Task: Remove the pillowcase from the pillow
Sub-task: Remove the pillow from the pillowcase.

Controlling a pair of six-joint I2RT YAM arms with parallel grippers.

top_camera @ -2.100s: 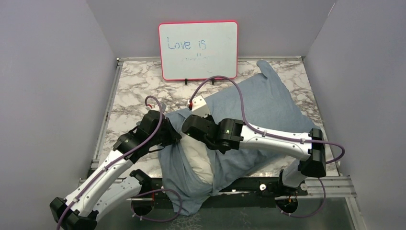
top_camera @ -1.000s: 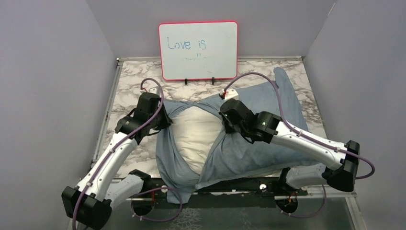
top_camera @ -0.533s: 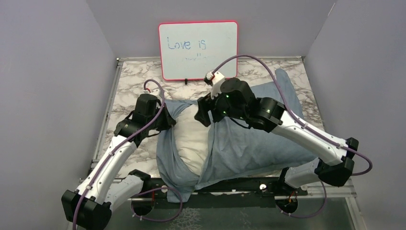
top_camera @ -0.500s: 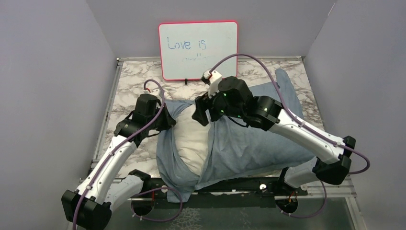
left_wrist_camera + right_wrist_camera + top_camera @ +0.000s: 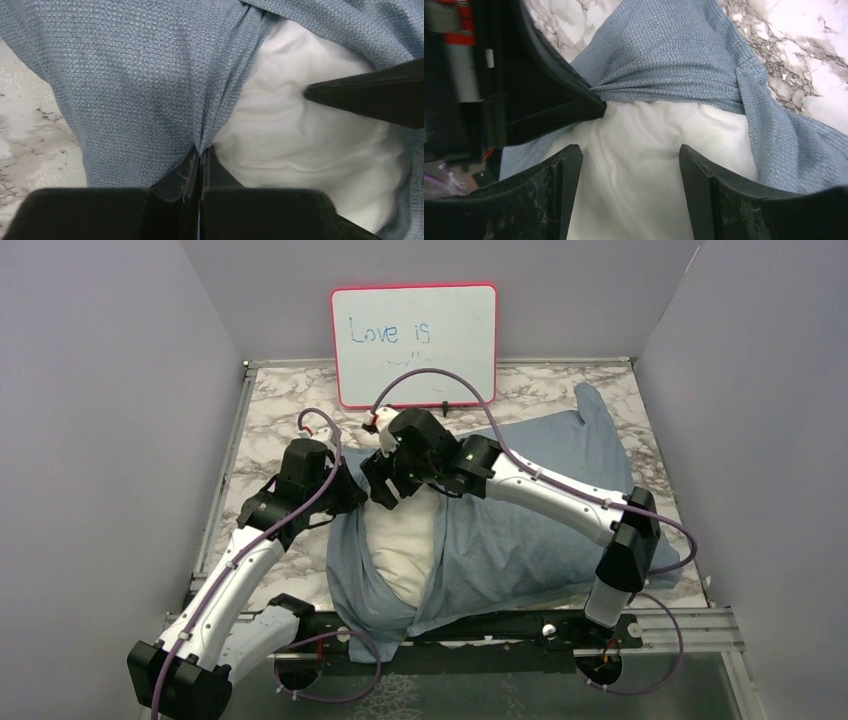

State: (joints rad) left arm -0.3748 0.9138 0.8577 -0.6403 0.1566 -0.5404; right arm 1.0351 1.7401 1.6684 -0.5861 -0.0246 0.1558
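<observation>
Partly done: the pillowcase [image 5: 530, 540] gapes open down the middle, baring the pillow [image 5: 405, 535], but most of the pillow lies inside it on the marbled counter [image 5: 275, 430]. The left end effector [image 5: 200, 156] pinches the coarse-woven blue-grey hem. The right end effector [image 5: 626, 152] hangs open over plump, wrinkled white fabric.

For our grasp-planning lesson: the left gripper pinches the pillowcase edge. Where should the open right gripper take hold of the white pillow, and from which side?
Pinch the pillow at its bare white bulge, coming down from above. The pillowcase wraps everything else, and the soft, wrinkled cloth should bunch easily. The right gripper hangs open over that spot; the left gripper holds the pillowcase edge.
</observation>
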